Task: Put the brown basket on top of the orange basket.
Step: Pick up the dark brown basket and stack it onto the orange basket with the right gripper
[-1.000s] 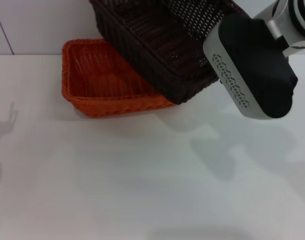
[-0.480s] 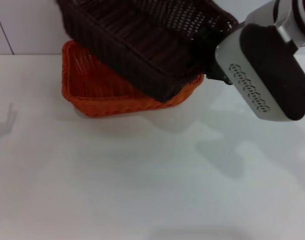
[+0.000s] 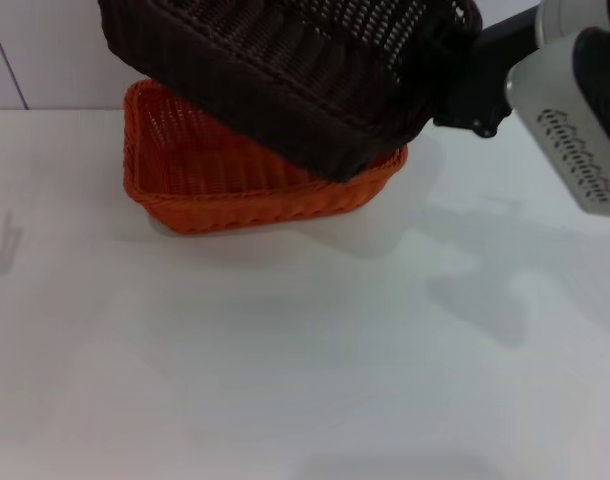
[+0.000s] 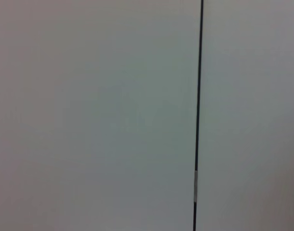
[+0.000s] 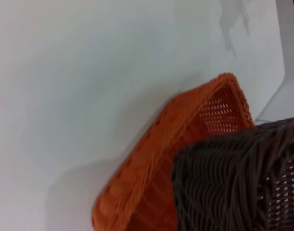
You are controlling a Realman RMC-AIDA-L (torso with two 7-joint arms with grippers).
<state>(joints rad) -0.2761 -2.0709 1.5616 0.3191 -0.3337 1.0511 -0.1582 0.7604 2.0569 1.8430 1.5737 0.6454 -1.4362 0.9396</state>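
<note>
Brown basket [image 3: 285, 75] shifted toward 9 o'clock since earlier frame, now tilted above orange basket [image 3: 225, 175], covering its far side. Right gripper [image 3: 455, 95] at 3 o'clock end of brown basket, clenched on rim. Orange basket rests on white table [image 3: 285, 350].

A plain white table [image 3: 285, 350] fills the head view, with soft grey shadows across it. Behind it stands a pale wall [image 3: 45, 50] crossed by one thin dark seam [image 4: 199, 96].
</note>
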